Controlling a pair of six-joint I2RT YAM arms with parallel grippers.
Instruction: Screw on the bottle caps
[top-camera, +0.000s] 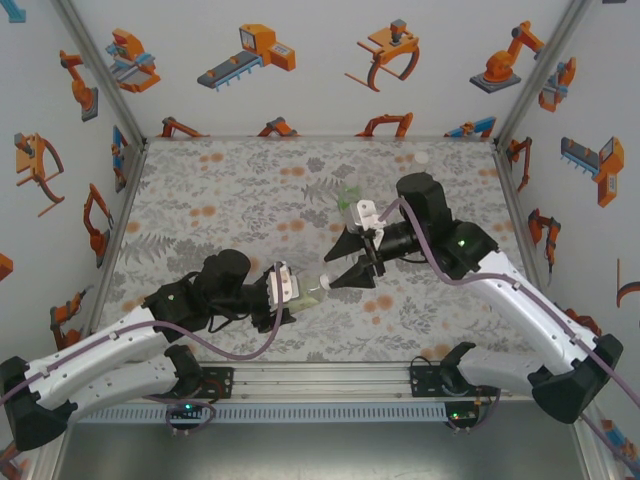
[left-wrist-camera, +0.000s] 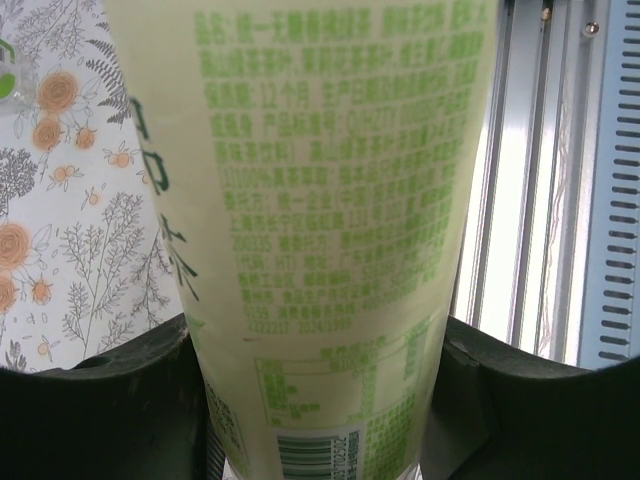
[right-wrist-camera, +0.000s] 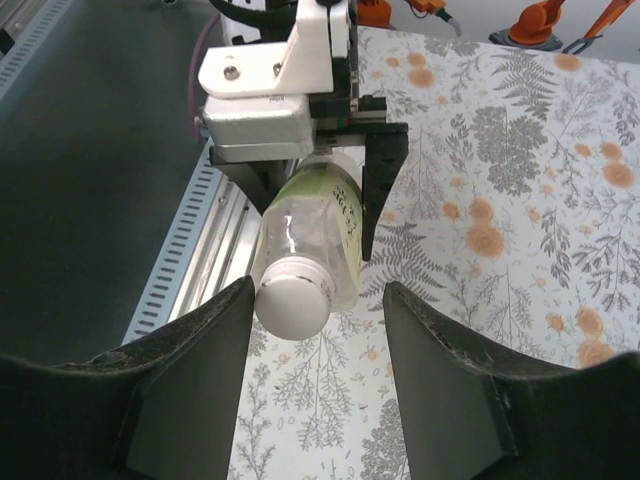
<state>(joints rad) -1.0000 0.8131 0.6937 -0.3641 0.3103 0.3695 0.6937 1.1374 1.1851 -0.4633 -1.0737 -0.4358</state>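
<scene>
The cap (right-wrist-camera: 293, 295) sits on the neck of the bottle (right-wrist-camera: 315, 228), which is held tilted, cap end up, above the near part of the mat (top-camera: 220, 190), close to the front rail (top-camera: 330, 378). The left claw (top-camera: 290, 290) is clamped across its labelled body. The right claw (right-wrist-camera: 318, 330) faces it with jaws parted on either side of the cap. One finger (right-wrist-camera: 190, 380) is touching or just beside the cap, and the other stands clear. Open mat lies to the left and beyond, with walls (top-camera: 320, 60) on three sides. The bottle's shoulder looks clear, but I can't tell its contents. A green bottle (top-camera: 350, 193) stands just behind the right claw.
</scene>
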